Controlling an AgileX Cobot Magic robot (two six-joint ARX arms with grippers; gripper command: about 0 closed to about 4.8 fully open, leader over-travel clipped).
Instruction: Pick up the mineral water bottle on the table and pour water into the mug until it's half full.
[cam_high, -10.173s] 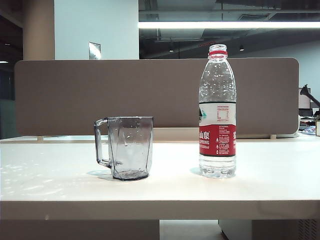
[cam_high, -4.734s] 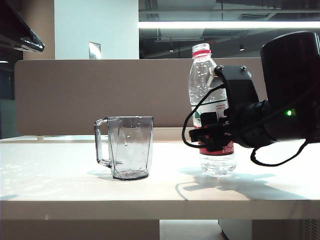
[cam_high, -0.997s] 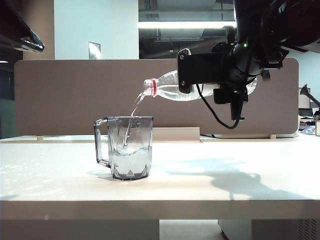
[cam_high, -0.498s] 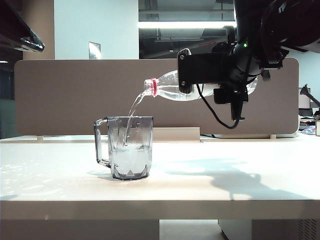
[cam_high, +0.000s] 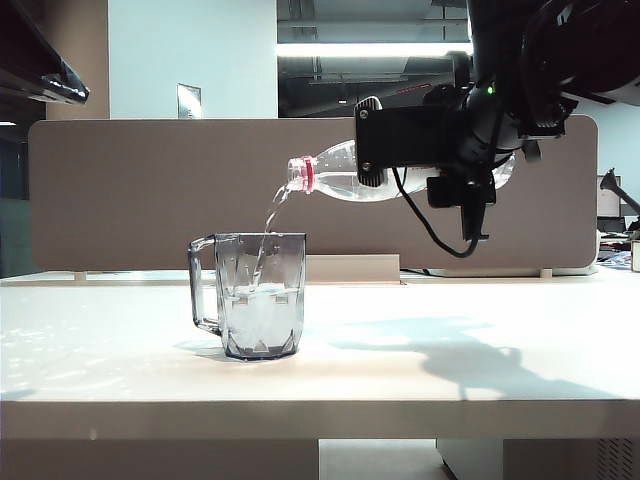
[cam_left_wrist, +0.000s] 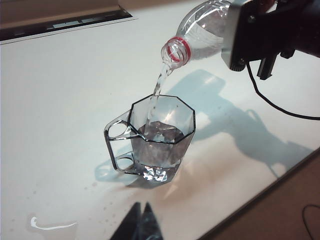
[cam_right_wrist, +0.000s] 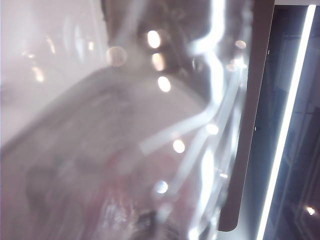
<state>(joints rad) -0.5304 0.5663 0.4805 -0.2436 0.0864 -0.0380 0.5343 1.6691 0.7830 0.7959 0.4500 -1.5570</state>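
Pouring from right gripper (cam_high: 400, 150): bottle (cam_high: 335, 175) over mug (cam_high: 260, 295); left gripper (cam_left_wrist: 140, 225) near.

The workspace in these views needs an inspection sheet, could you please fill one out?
Surface: table off-white, small droplets and a white smear near the left pincer.
Job's things: mineral water bottle tilted, uncapped, water streaming into mug; mug upright, roughly half full.
Clutter: nothing seen.
Grippers: right pincer shut on the bottle above the table; left pincer raised well to the left of the mug, jaws together, empty.
Cables: black cable hanging from the right arm.
Surroundings: brown partition behind the table, ceiling light strip.
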